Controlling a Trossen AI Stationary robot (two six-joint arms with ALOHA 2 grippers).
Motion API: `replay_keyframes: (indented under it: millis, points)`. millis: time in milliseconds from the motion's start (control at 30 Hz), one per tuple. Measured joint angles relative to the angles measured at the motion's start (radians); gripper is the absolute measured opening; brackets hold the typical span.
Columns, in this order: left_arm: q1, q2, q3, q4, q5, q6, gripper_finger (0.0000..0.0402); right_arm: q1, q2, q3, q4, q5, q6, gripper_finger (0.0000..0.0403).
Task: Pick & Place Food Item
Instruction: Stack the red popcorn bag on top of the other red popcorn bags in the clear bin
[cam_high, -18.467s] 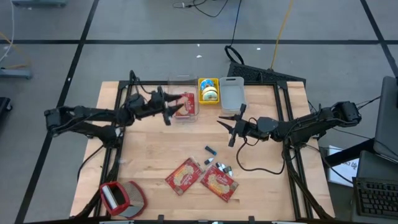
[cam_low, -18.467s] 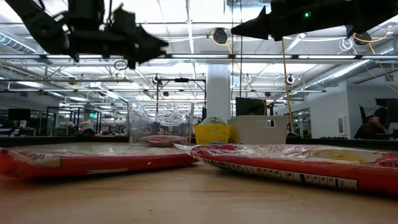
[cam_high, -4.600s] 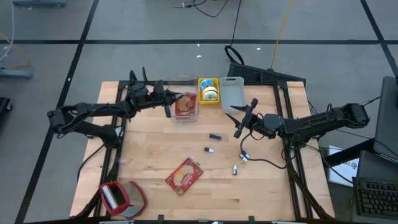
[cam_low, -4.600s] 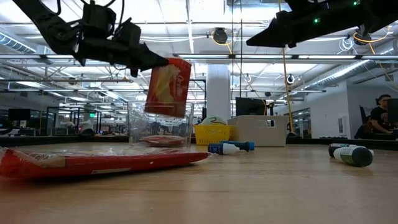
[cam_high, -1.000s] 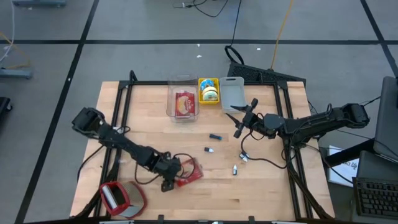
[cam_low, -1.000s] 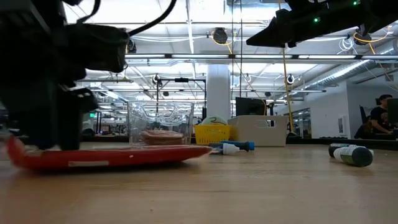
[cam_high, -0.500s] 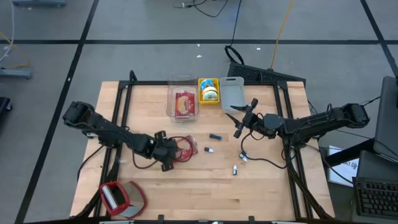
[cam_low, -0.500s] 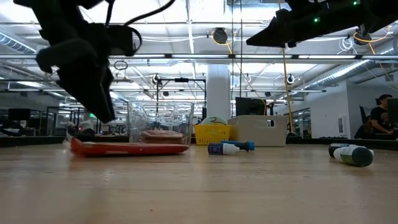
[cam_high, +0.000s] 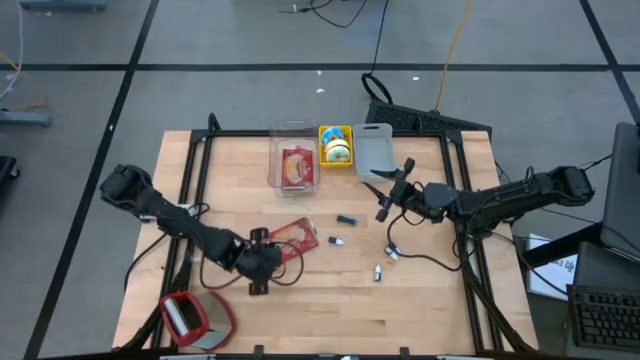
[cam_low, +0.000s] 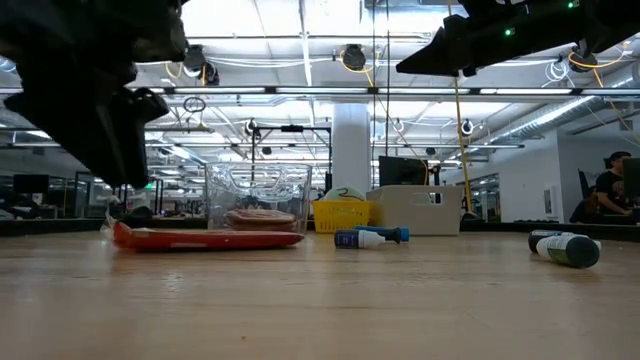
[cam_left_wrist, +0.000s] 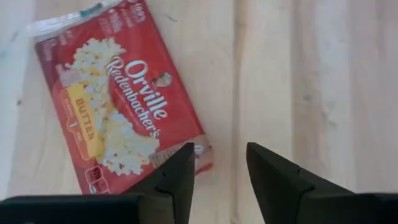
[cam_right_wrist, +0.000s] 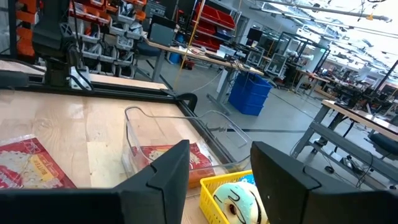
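A red packet of butter popcorn (cam_high: 296, 237) lies flat on the wooden table near its middle, label up (cam_left_wrist: 118, 106). My left gripper (cam_high: 268, 256) hovers open just beyond the packet's near left corner, fingertips (cam_left_wrist: 219, 149) above bare wood and nothing between them. A clear bin (cam_high: 272, 165) at the far edge holds another red packet (cam_high: 297, 167). My right gripper (cam_high: 376, 196) hangs open in the air right of the bin, pointing level toward the table's left; its fingers (cam_right_wrist: 219, 149) are empty.
A yellow basket (cam_high: 336, 145) and a pale open box (cam_high: 373, 150) stand beside the bin at the far edge. Small tubes and caps (cam_high: 346, 219) lie scattered right of the packet. A red and white object (cam_high: 195, 318) sits at the near left corner.
The popcorn packet has slid from near the table's front toward the far edge and now lies flat and still. My left gripper, which was on it a second ago, has come off it, risen, turned and drawn back a little toward the near left.
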Motion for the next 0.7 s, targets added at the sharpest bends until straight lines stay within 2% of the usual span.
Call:
replay_keyframes:
  millis: [267, 500, 633, 700]
  points:
    - [-0.033, 0.086, 0.0, -0.002, -0.113, -0.004, 0.0152, -0.002, 0.0, 0.0, -0.001, 0.0, -0.002, 0.016]
    - [-0.043, 0.109, 0.001, -0.006, -0.112, -0.003, 0.0202, -0.002, 0.0, 0.0, -0.002, 0.0, -0.002, 0.0158]
    - [-0.045, 0.109, 0.001, -0.064, -0.095, 0.0, 0.023, -0.002, 0.0, 0.0, -0.001, 0.0, -0.002, 0.0159]
    - [-0.042, 0.109, 0.001, -0.118, -0.125, -0.011, 0.0236, -0.002, 0.0, 0.0, -0.001, 0.0, -0.002, 0.0161]
